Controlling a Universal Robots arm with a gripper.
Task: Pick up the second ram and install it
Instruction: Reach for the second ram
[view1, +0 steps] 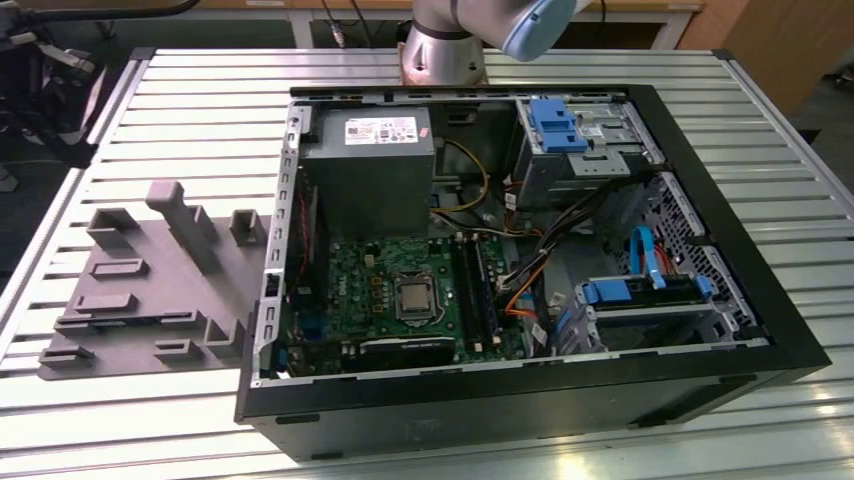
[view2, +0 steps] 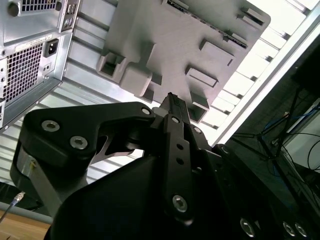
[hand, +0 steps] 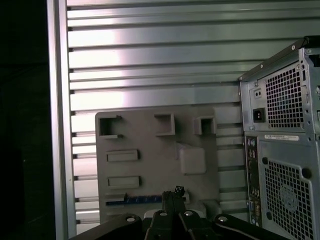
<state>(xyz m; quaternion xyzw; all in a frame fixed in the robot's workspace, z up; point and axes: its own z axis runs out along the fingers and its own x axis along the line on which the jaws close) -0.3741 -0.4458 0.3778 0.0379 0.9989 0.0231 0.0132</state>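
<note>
A thin dark strip with a blue tint, which I take for the second ram (hand: 134, 200), lies along one edge of the light grey moulded tray (hand: 145, 170). My gripper (hand: 173, 191) hangs well above that tray, its dark fingertips pressed together with nothing between them. In the second wrist view the gripper (view2: 170, 96) points down at the tray (view2: 175, 45) from high up. The tray (view1: 147, 290) sits on the slatted table at the exterior view's left, beside the open computer case (view1: 534, 380). Long black slot rails (view1: 474, 285) run across the green motherboard (view1: 387, 290).
The case holds a grey power supply (view1: 367, 170), blue drive brackets (view1: 554, 125) and orange and blue cables (view1: 527, 290). The arm's base (view1: 447, 50) stands behind the case. Tall blocks (view1: 187, 220) rise from the tray. The table edge (hand: 57, 125) runs beside the tray.
</note>
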